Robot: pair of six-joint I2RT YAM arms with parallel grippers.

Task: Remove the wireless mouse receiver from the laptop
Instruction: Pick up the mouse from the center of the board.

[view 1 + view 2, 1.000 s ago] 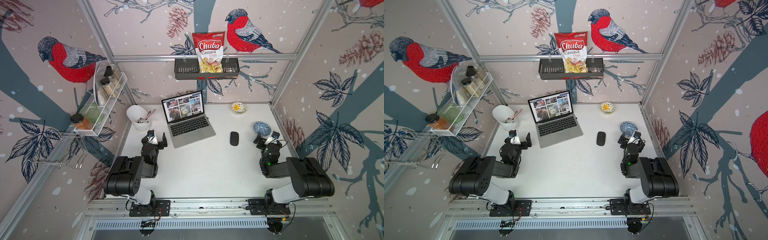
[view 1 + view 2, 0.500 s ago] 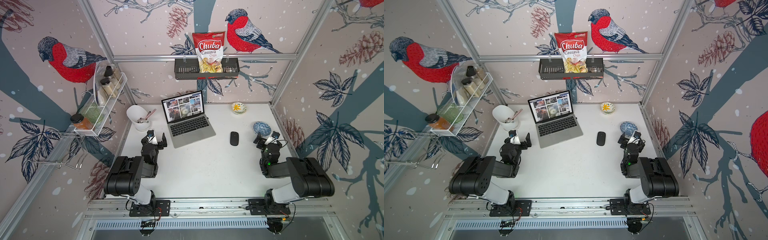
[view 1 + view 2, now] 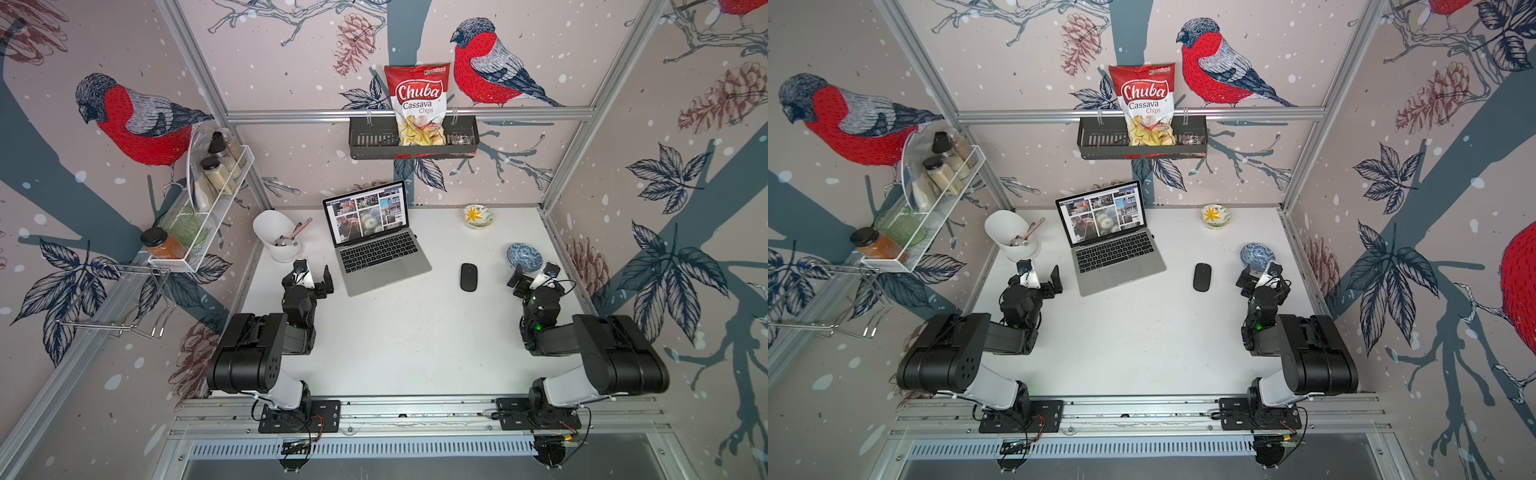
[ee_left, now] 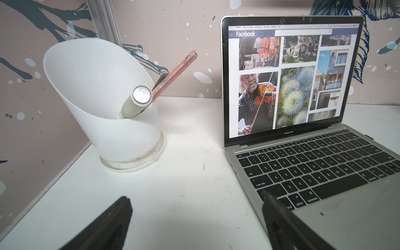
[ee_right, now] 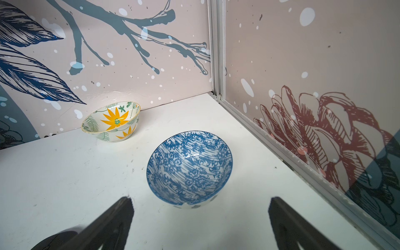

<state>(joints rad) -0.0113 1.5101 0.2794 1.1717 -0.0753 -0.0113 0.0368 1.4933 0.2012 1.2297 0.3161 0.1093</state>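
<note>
Tabletop (image 3: 415,340); both grippers (image 4: 195,198) (image 5: 201,200) spread wide, seemingly empty

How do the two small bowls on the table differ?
The flower bowl is cream with orange-yellow flowers and green leaves; the blue bowl has a dense blue-and-white pattern. The flower bowl sits at the far edge of the table; the blue bowl stands farther forward. Both are round, empty and apart from each other.
</note>
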